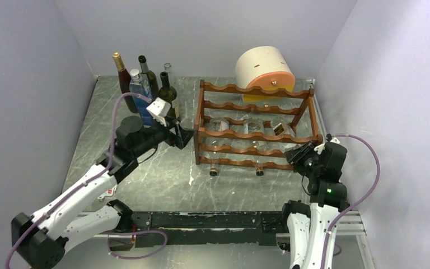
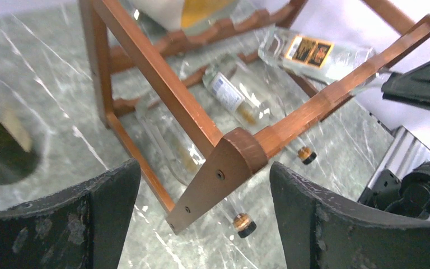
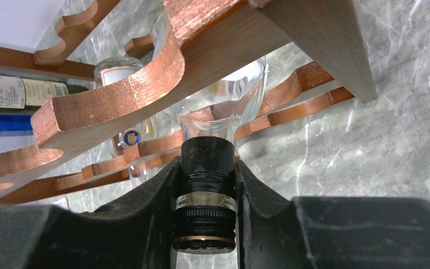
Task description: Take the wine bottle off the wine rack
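The reddish-brown wine rack [image 1: 257,134] stands mid-table, right of centre, with several clear bottles lying in it. My right gripper [image 1: 298,154] is at the rack's right front corner. In the right wrist view it [image 3: 207,171] is shut on the black-capped neck of a clear wine bottle [image 3: 224,103], which lies in the scalloped rail; its labelled body shows in the top view. My left gripper [image 1: 186,137] is open at the rack's left end. In the left wrist view its fingers [image 2: 109,196] stand either side of the rack's corner piece [image 2: 224,168], apart from it.
Several upright bottles [image 1: 143,87] stand at the back left, just behind my left gripper. A white-and-orange cylinder [image 1: 266,68] sits behind the rack. Two other bottle necks [image 1: 213,171] stick out of the rack's front. Walls close in on both sides.
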You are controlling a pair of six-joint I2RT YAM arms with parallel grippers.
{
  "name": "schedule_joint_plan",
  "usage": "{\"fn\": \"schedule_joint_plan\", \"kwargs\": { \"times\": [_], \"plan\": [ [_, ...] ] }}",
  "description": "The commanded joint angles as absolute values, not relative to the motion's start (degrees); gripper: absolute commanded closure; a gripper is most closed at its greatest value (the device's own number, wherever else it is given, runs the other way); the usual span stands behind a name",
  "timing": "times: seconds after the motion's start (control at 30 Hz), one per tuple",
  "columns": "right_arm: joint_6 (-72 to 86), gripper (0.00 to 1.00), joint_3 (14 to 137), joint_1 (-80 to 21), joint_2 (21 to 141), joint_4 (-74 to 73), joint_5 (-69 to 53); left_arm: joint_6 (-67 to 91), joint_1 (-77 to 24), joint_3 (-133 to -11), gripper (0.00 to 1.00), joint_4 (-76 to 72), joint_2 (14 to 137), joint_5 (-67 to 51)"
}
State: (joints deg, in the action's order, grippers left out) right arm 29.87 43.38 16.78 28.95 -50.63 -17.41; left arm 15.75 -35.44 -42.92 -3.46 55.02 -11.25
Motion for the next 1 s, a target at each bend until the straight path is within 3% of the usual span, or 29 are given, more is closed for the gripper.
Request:
{"fn": "schedule_joint_plan", "kwargs": {
  "times": [0.0,0.1,0.27,0.47,0.7,0.97],
  "plan": [
    [27.2,1.0,44.5,14.3,27.5,-53.3,-19.9,13.4,-37.0,-45.9,0.15,0.7,49.3,-7.0],
    [27.4,1.0,44.3,13.6,27.4,-53.5,-20.5,15.6,-42.4,-44.0,0.19,-1.4,47.4,-7.9],
    [27.5,1.0,43.9,12.6,27.5,-53.4,-20.2,14.1,-57.7,-43.9,0.2,-5.0,46.9,4.4],
    [28.3,1.0,43.4,12.1,27.0,-54.0,-18.9,5.6,-72.5,-53.0,0.23,-7.0,62.4,14.5],
    [28.8,1.0,45.3,11.6,25.7,-56.9,-17.5,3.2,-73.7,-63.5,0.42,-12.5,81.5,11.8],
    [29.9,1.0,46.3,11.6,20.3,-62.5,-16.2,2.6,-73.6,-74.1,0.5,-15.5,95.2,12.7]
  ]
}}
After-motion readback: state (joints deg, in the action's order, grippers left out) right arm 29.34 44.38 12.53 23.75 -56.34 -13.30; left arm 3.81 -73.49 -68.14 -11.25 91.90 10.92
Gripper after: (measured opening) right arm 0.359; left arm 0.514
